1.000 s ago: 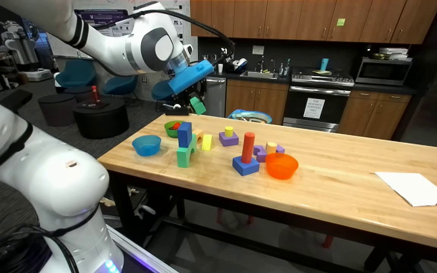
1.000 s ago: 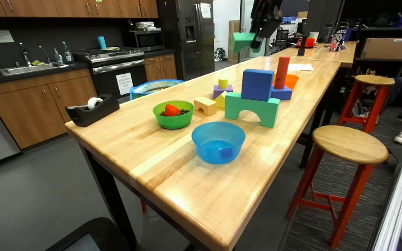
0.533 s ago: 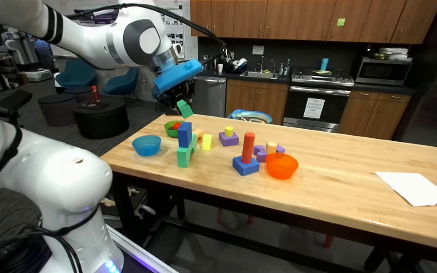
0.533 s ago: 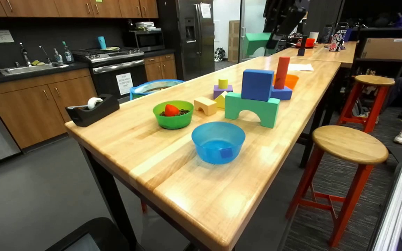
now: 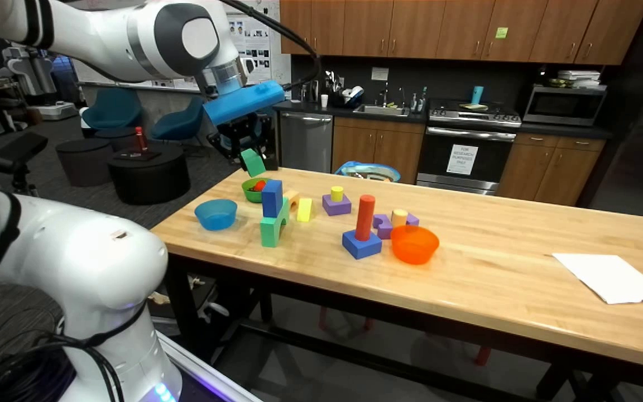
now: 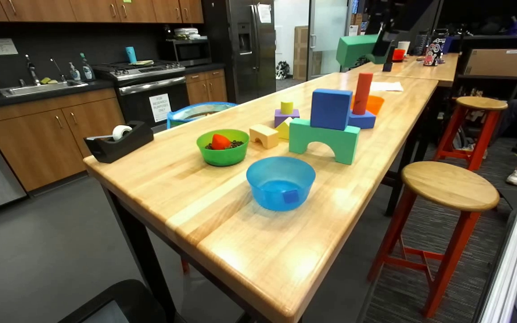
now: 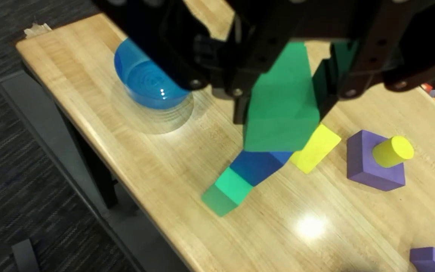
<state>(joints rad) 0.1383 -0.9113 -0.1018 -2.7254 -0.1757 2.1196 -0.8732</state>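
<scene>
Nearest in, the pincer (image 7: pixel 281 99) stands part-way apart, clamped against both sides of a green arch block (image 6: pixel 356 47). That block hangs tilted in the air, higher than the counter (image 5: pixel 500 223), and seems to touch nothing else. Judging by this, the picking-up is done, while setting down and letting go are not yet done.

Past it in the wrist view, a blue block (image 6: pixel 330 109) rests on a green bridge (image 6: pixel 323 135), a two-piece stack already standing; whether the held piece is directly over it, I cannot tell. Near the stack are a yellow block (image 7: pixel 315 149), a tan arch (image 6: pixel 264 131), a blue bowl (image 6: pixel 260 186) and a green bowl (image 6: pixel 222 158) with a red thing (image 6: pixel 221 141) inside.

Farther off, a purple block (image 7: pixel 370 172) bears a yellow cylinder (image 7: pixel 393 152). Beyond, a red cylinder (image 5: pixel 364 218) stands upright on a blue base (image 5: pixel 361 247) beside an orange bowl (image 5: pixel 414 251), and white paper (image 5: pixel 614 273) lies well apart.
</scene>
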